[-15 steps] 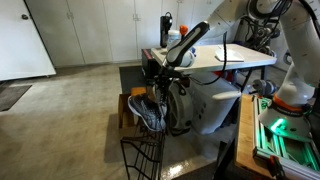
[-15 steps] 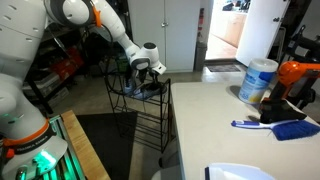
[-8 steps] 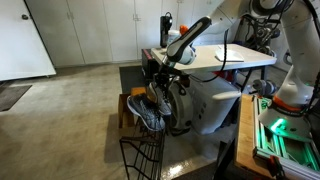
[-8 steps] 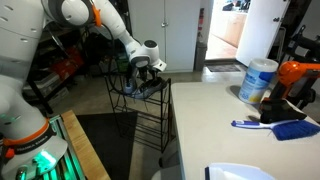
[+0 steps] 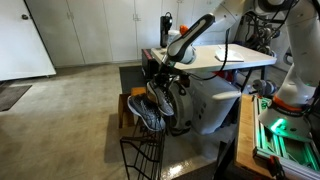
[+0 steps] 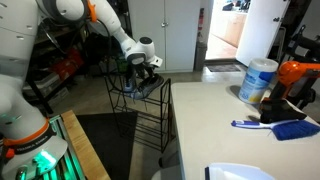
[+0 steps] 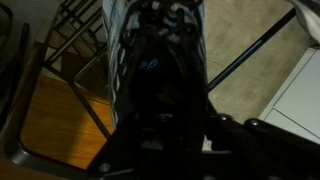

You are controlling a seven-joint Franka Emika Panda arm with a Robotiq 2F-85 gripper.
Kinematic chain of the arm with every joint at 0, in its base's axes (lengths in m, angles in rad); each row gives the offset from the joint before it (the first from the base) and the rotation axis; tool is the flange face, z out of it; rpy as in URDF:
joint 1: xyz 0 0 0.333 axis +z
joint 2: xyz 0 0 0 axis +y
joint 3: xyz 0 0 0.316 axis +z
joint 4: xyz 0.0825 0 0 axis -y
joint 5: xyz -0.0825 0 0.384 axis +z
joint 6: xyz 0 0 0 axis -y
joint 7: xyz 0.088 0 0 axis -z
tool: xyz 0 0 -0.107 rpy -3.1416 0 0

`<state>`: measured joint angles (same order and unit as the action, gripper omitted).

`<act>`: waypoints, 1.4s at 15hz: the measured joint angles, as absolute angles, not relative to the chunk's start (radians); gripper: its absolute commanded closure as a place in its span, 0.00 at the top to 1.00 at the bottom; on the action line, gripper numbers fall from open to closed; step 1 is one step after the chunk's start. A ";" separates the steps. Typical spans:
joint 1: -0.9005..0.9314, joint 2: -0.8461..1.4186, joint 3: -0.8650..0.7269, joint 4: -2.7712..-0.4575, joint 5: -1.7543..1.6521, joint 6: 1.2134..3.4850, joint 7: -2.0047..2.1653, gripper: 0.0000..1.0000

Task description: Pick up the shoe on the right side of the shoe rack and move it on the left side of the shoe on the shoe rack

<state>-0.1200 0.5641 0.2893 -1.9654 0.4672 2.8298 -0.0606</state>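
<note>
The end effector [image 5: 162, 82] is clenching 1 grey shoe [image 5: 148, 110] by its upper part. The shoe is hanging tilted just beneath it, above the top tier of the black shoe rack [image 5: 140, 158].

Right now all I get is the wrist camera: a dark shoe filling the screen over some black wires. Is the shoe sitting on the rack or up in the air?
Observer: Up in the air, as far as I can tell. In an exterior view the shoe hangs from the pincer above the black wire rack.
Operator: And the brown patch beside it?
Observer: That is a brown box next to the rack.
Operator: Anything else nearby?
Observer: A white table stands beside the rack, with a blue brush and a round tub on it.
</note>
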 measured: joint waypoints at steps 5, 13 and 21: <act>-0.065 0.531 0.300 -2.047 0.433 3.018 -0.085 0.05; -0.025 0.538 0.284 -2.117 0.231 3.235 -0.082 0.05; 0.065 0.546 0.204 -2.123 0.106 3.258 -0.081 0.08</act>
